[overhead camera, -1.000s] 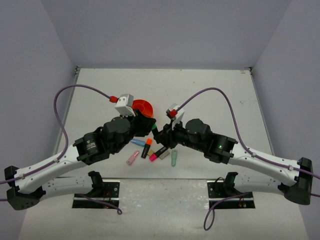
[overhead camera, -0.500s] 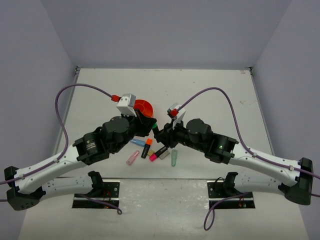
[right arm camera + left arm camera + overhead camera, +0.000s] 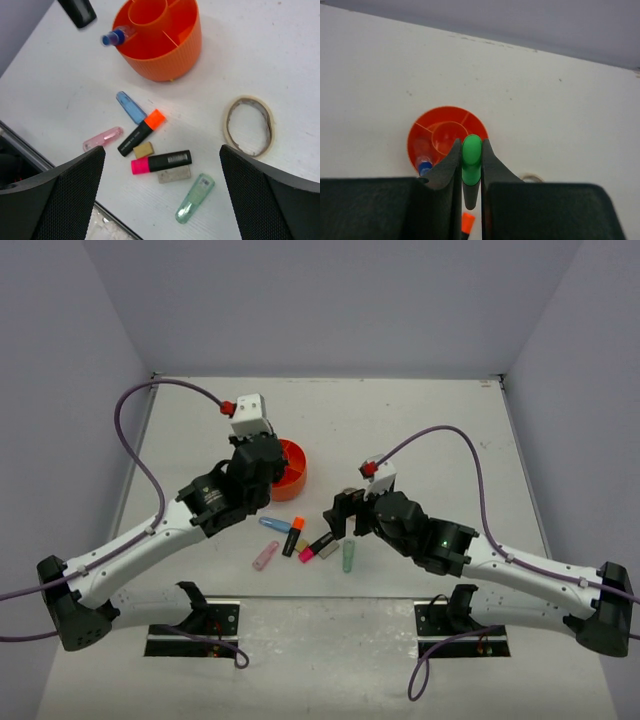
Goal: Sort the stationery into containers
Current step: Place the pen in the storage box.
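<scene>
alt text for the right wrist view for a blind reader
An orange organiser, a blue-ended highlighter in one outer compartment, stands on a white table. Below it lie orange and pink highlighters, three pastel capsules, two blocks and a tape ring, framed by the open right gripper.

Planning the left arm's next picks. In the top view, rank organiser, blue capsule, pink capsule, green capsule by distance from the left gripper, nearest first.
From the left gripper:
1. organiser, right at it
2. blue capsule, just in front
3. pink capsule, front left
4. green capsule, front right
</scene>
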You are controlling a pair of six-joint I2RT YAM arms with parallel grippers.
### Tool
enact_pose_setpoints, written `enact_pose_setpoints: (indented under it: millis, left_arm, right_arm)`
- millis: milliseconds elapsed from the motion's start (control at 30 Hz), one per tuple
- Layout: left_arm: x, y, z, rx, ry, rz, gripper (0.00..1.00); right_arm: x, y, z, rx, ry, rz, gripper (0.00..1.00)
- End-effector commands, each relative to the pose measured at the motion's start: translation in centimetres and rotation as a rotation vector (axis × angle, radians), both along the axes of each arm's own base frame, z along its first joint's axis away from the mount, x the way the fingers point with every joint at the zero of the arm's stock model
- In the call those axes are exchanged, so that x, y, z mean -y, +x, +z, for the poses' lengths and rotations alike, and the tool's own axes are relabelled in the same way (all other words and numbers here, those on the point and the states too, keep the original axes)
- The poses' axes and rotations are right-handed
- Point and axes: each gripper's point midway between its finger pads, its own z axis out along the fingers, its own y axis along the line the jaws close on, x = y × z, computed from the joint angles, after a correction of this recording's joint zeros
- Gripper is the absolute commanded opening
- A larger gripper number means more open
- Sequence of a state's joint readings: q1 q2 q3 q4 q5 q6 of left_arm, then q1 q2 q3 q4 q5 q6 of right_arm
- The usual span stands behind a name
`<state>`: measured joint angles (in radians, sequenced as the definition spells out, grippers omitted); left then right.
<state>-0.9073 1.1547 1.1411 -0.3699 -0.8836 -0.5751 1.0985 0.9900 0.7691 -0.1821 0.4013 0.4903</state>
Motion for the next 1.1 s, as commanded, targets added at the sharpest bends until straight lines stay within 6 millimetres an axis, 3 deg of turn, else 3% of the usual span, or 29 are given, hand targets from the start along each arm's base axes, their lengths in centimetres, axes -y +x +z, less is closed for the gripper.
enact_pose_setpoints:
  millis: [0,233,300,533,767,833,900,933,1067]
  left_arm:
    - [-2.7,4.8,1.0,0.112,0.054,0.143,0.0]
    - [-2.2,8.9,-0.2,0.171,0.035,0.111,0.0]
    - [-2.4,9.9,-1.7,0.146,0.044,0.12,0.0]
    - [-1.7,10.5,-6.5,0.081,0.03,0.107,0.0]
    - [-1.3,9.7,-9.6,0.029,-0.01,0.083,0.0]
    - [-1.4,9.4,-9.9,0.019,-0.01,0.079,0.09]
    - [-1.5,9.3,-9.8,0.009,-0.004,0.075,0.3]
    - [-1.6,9.0,-9.9,-0.007,0.008,0.073,0.35]
    - [-1.8,8.3,-8.0,0.001,-0.02,0.063,0.57]
  right_arm:
    - [1.1,0.0,-0.7,-0.032,0.038,-0.075,0.99]
    - [1.6,-1.2,-3.1,-0.09,0.02,-0.045,0.99]
    - [1.9,-1.5,-3.5,-0.098,0.017,-0.044,0.99]
    - [2.3,-1.8,-4.2,-0.104,0.013,-0.036,0.99]
    - [2.0,-1.9,-4.6,-0.114,0.01,-0.029,0.99]
    - [1.8,-1.9,-4.7,-0.118,0.012,-0.024,0.99]
    - [1.5,-2.1,-4.9,-0.13,0.011,-0.011,0.99]
    - [1.0,-2.4,-4.9,-0.14,0.02,0.014,0.99]
    - [-0.1,-3.0,-5.7,-0.212,0.047,0.023,0.99]
